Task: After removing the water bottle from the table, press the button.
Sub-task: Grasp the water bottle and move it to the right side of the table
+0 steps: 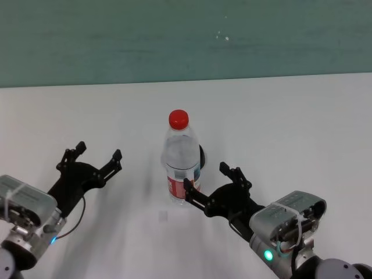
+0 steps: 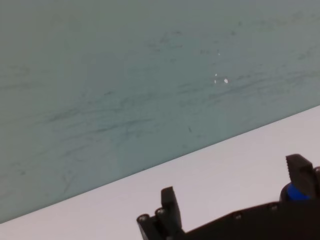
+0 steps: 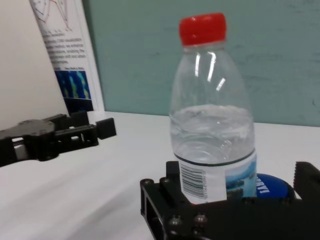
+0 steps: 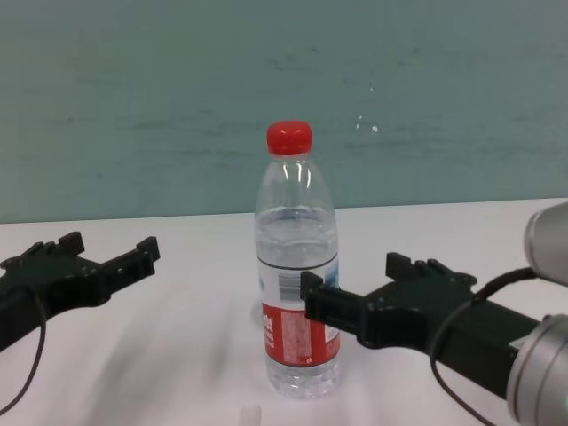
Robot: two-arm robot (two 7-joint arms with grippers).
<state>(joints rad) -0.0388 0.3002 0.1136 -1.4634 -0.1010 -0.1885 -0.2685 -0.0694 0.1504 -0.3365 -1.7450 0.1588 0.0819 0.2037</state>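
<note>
Water bottle (image 1: 182,163) stands upright near the middle of the white table (image 1: 290,116), red cap (image 1: 178,119) on, partly filled, red-and-white label band low on the body. From the head camera, the button (image 3: 270,185) sits directly behind it at 12 o'clock, mostly hidden; only a dark edge shows at the bottle's 2 o'clock side. The right wrist camera shows its blue dome with white lettering peeking out just past the label.

Right gripper (image 1: 212,181) is at the bottle's 4 o'clock, jaws spread wide and unclenched, holding nothing. One finger (image 1: 193,195) lies against or just in front of the bottle's lower label; contact cannot be confirmed. The other finger (image 1: 235,174) is out at 3 o'clock, apart from the bottle. In the chest view the near finger overlaps the label band.

Left gripper (image 1: 96,156) is at the bottle's 9 o'clock, well apart from it, low over the table, fingers spread and empty. Its wrist camera shows both fingertips (image 2: 170,202) over the table edge with the teal wall (image 2: 125,75) beyond.

A poster (image 3: 65,55) stands at the wall in the right wrist camera.
</note>
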